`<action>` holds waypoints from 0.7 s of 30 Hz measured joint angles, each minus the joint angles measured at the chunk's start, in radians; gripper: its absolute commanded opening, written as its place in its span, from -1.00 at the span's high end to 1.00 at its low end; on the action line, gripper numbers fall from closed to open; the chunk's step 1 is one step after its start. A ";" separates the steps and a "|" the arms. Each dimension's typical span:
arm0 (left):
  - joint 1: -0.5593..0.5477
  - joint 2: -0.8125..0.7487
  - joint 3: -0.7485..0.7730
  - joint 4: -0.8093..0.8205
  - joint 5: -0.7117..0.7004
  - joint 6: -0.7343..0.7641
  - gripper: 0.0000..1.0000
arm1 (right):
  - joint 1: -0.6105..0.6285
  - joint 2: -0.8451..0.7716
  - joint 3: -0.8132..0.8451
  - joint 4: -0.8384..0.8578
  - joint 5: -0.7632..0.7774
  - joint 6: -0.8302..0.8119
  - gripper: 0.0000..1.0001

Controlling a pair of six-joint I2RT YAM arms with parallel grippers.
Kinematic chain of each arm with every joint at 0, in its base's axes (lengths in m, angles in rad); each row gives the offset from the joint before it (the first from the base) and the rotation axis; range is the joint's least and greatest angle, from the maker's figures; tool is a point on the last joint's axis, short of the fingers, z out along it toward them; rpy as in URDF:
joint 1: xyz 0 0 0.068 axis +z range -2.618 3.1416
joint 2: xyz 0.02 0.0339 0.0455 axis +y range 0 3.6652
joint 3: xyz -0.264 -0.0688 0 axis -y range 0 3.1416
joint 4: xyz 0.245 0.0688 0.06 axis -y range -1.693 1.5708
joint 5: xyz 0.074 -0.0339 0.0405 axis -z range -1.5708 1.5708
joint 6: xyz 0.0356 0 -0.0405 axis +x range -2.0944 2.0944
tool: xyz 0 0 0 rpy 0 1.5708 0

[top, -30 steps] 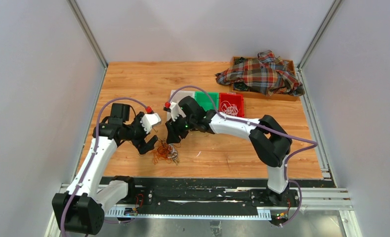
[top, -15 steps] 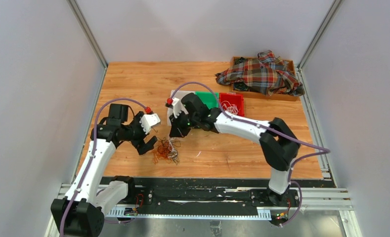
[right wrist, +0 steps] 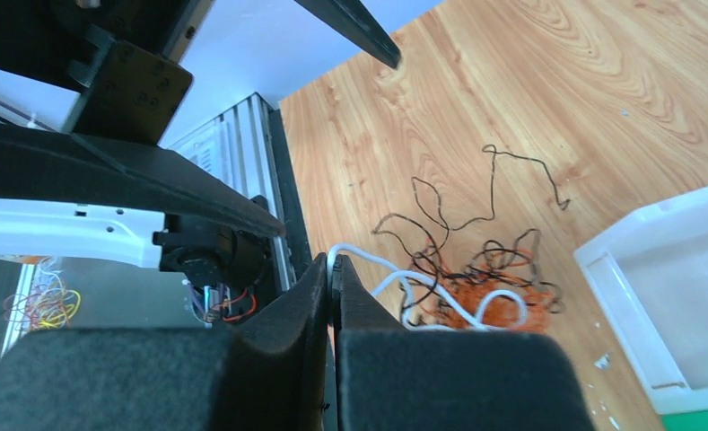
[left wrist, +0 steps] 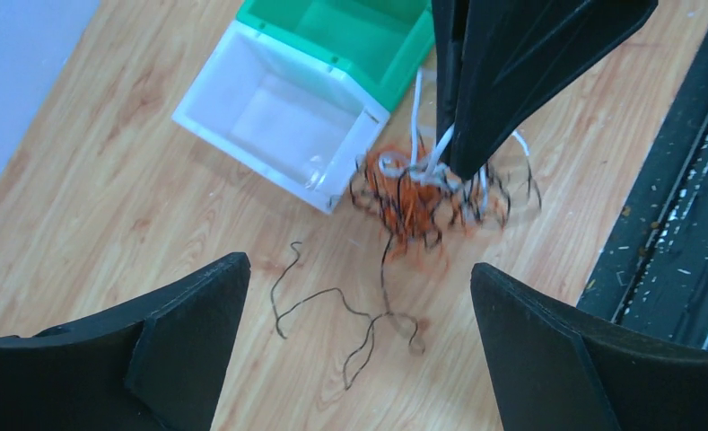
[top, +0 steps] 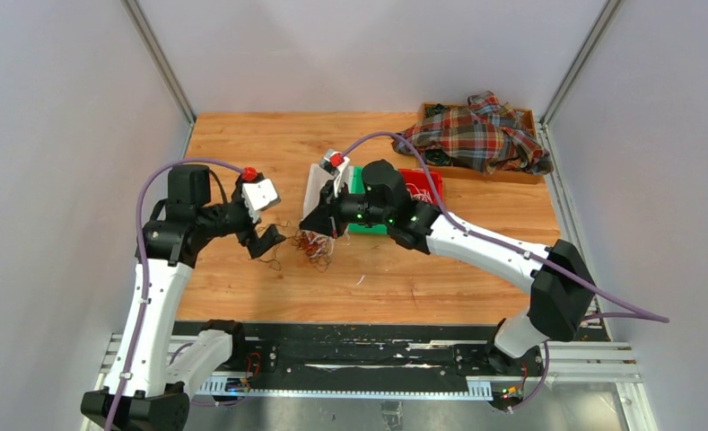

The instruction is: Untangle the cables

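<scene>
Pinching white strands of the cables, the right gripper holds the orange, black and white tangle just beside a white bin over the wooden desk; the left gripper hovers nearby, jaws spread wide, above one loose black cable.

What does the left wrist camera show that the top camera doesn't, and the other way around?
Only the left wrist view: the white bin's bare inside, and white strands pinched in the shut tips of the right pincer. Only the top view: the plaid cloth on its wooden tray, and the red bin. Both: the orange, black and white cables bunched near the white bin and the green bin.
</scene>
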 measured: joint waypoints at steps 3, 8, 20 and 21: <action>0.000 0.001 -0.007 -0.001 0.035 -0.002 -0.88 | 0.009 0.002 0.000 0.023 -0.005 0.025 0.99; 0.000 -0.016 -0.049 -0.004 0.071 0.010 -0.76 | 0.016 0.009 0.000 0.070 -0.035 0.067 0.99; 0.000 -0.115 -0.064 -0.006 0.175 -0.018 -0.26 | 0.022 0.054 0.003 0.166 -0.186 0.163 0.99; 0.000 -0.120 -0.066 -0.005 0.182 -0.022 -0.22 | 0.022 0.057 0.004 0.175 -0.196 0.171 0.99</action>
